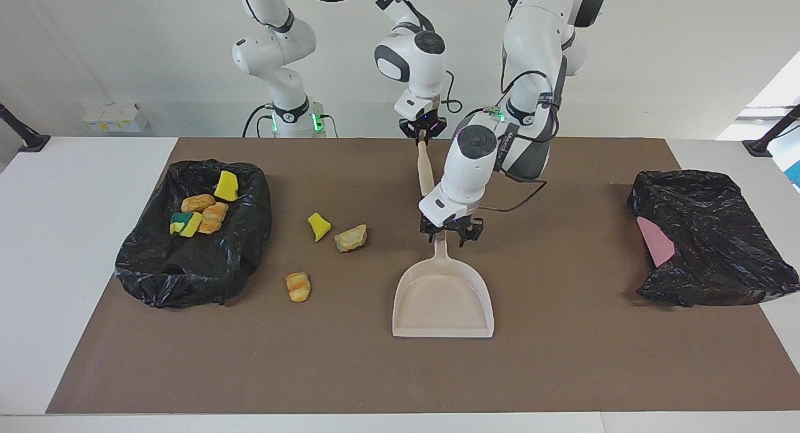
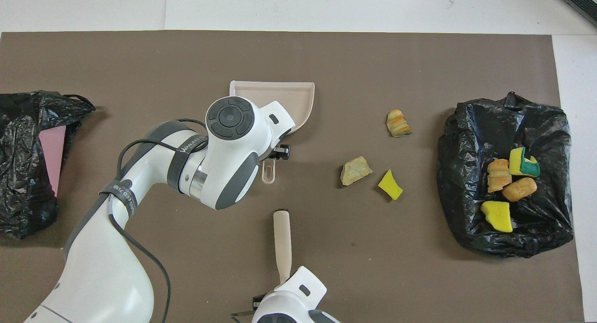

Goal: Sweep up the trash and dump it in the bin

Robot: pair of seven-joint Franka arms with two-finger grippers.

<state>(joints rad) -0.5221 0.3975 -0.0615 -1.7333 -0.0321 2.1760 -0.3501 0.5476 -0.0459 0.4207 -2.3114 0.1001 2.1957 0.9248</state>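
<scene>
Facing view: you have four trash pieces in the black bin bag (image 1: 194, 233) at the right arm's end; three lie on the mat (image 1: 562, 358) beside it: yellow sponge chunk (image 1: 319, 226), bread lump (image 1: 350, 238), croissant piece (image 1: 298, 286). Right gripper (image 1: 423, 132) is clamped on the brush (image 1: 426, 170). Left gripper (image 1: 451, 230) sits at the dustpan (image 1: 442, 292) handle; grip not confirmed.

Overhead view: dustpan (image 2: 284, 99) pan empty; sweeping not started, three pieces left
</scene>
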